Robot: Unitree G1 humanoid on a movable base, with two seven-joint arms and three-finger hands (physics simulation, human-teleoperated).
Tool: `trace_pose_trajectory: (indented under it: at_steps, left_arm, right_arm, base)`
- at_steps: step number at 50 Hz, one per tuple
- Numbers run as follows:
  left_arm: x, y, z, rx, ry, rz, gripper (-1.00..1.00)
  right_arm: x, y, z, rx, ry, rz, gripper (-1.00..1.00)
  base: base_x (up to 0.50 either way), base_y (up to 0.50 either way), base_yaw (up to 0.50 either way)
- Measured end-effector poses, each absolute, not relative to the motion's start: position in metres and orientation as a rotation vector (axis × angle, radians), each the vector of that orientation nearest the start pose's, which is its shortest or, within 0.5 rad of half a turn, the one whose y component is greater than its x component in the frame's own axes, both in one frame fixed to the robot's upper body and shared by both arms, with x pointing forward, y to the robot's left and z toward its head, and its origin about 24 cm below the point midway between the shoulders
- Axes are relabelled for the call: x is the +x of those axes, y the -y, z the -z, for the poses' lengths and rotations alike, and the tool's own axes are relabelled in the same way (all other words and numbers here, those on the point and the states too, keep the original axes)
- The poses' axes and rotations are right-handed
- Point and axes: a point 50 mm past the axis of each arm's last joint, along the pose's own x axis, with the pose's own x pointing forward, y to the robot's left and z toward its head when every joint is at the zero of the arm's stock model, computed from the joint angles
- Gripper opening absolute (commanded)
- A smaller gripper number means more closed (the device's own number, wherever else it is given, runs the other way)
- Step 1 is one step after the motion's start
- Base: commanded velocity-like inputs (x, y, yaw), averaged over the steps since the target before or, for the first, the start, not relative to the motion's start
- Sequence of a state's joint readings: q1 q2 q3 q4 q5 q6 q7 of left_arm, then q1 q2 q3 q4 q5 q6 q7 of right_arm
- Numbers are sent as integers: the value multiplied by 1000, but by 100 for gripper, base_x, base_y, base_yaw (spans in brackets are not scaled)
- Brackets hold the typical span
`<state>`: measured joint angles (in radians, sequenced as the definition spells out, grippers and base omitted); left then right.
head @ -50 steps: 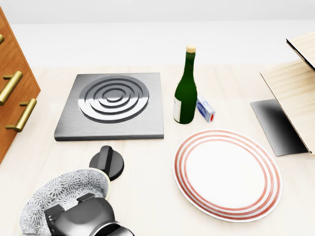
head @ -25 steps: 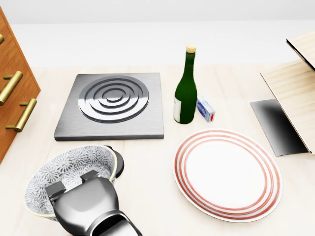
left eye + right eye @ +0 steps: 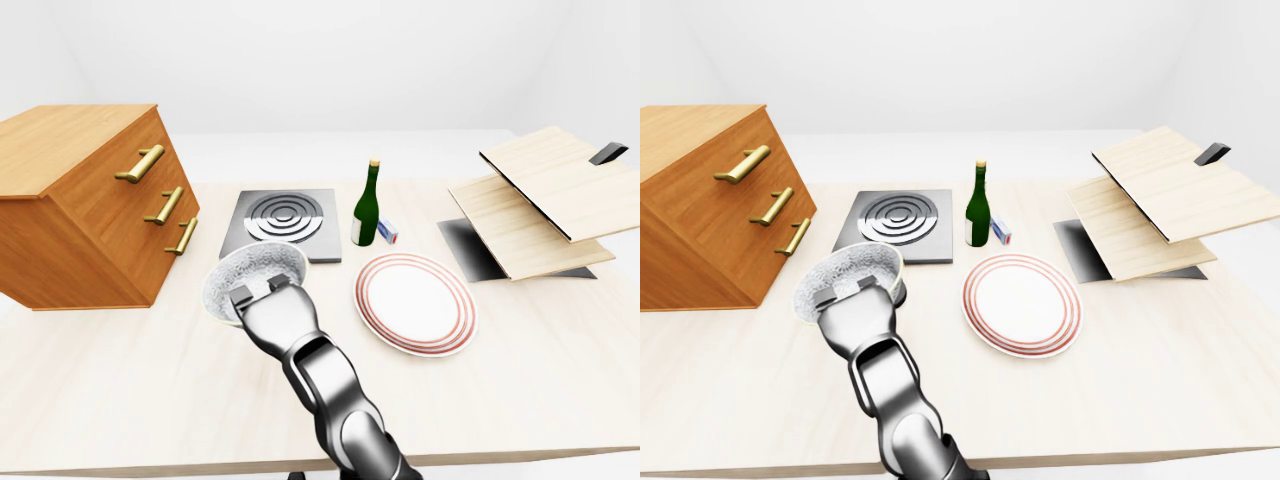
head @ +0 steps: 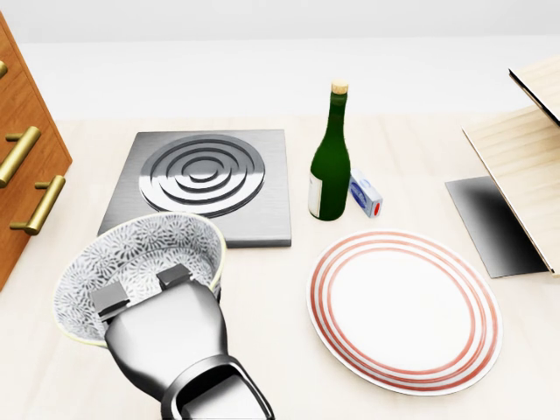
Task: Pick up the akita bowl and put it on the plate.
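Eye views reveal more of cabinet (image 3: 90,210) beside akita bowl (image 3: 250,268)

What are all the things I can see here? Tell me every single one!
akita bowl: one, white with grey flowery pattern, left in head view, held in the hand
plate: one, white with red rings, lower right in head view
hob: one, grey metal with rings, left of the bottle
bottle: one, dark green, upright, above the plate
small box: one, white and blue, right beside the bottle
drawer cabinet: one, brown wood, gold handles, far left
wooden boards: two, pale, tilted, far right
table: one, pale wood, under everything
left hand: one, silver, fingers hooked over the bowl's rim
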<state>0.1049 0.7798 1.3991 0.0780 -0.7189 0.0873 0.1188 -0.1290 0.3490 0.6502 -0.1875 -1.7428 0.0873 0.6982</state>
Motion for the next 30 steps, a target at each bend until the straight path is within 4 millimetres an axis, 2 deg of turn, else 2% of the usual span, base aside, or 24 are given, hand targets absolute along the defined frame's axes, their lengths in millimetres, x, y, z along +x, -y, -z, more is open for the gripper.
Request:
trace_pose_trajectory:
  at_steps: [30]
  left_arm:
    - [36, -477, -247, -37, 736, -1203, 100]
  right_arm:
    - [229, -20, -156, -1419, 273, -493, -100]
  base:
    - [0, 0, 0]
